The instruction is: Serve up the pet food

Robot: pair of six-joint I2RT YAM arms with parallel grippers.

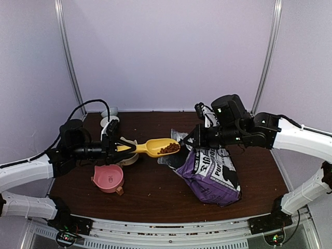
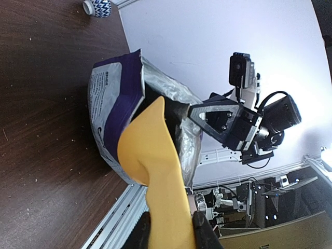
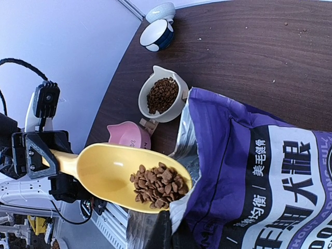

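My left gripper (image 1: 115, 148) is shut on the handle of a yellow scoop (image 1: 155, 147), seen from below in the left wrist view (image 2: 155, 155) with the fingers (image 2: 203, 234) clamped on both sides. The scoop is held level above the table, its tip at the mouth of the purple-and-white bag (image 1: 212, 171). A loose heap of pet food (image 3: 158, 184) lies in the front of the scoop (image 3: 104, 168). My right gripper (image 3: 174, 233) is shut on the bag's silver lip and holds the mouth open. More pet food (image 3: 162, 94) fills a white bowl (image 3: 179, 104).
An empty pink cat-shaped bowl (image 1: 108, 178) stands near the front left, just in front of the white bowl (image 1: 127, 157). Two small cups (image 1: 110, 116) stand at the back left. The bag lies at centre right. The table's front rail runs along the near edge.
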